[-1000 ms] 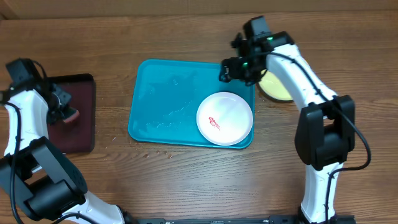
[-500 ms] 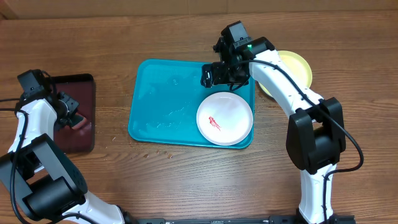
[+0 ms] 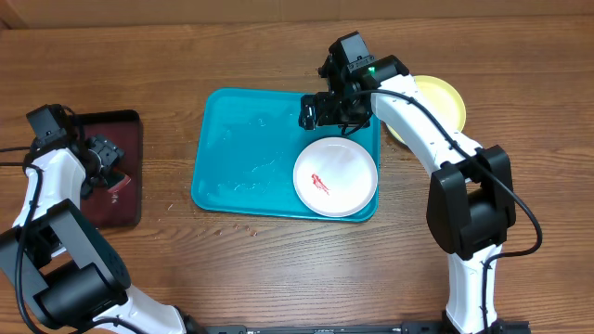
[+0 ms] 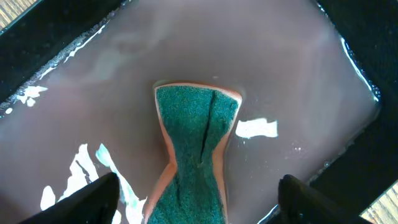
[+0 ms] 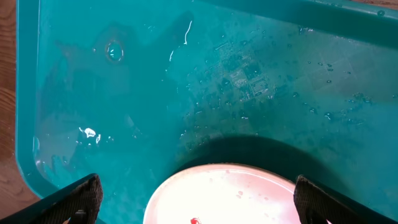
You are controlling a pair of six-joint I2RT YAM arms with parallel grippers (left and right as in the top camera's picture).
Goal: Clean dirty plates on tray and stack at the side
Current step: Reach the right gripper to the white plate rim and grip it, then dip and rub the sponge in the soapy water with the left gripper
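Note:
A white plate (image 3: 335, 176) with a small red smear lies in the right end of the turquoise tray (image 3: 241, 158). My right gripper (image 3: 316, 113) hovers open just beyond the plate's far rim, touching nothing. In the right wrist view the plate (image 5: 230, 193) lies between and below the fingertips (image 5: 74, 199), over the wet tray floor (image 5: 186, 93). A pale yellow plate (image 3: 444, 97) sits on the table right of the tray, partly behind the right arm. My left gripper (image 3: 104, 158) is open over a green and orange sponge (image 4: 196, 149) that lies loose between its fingers (image 4: 93, 199).
The sponge rests on a small dark maroon tray (image 3: 116, 199) with a black rim at the table's left. Its floor (image 4: 280, 74) is wet. Small crumbs dot the wood in front of the turquoise tray.
My left gripper has opened and let go of the sponge on the maroon tray. The right arm swung left from the yellow plate to above the white plate, then held still.

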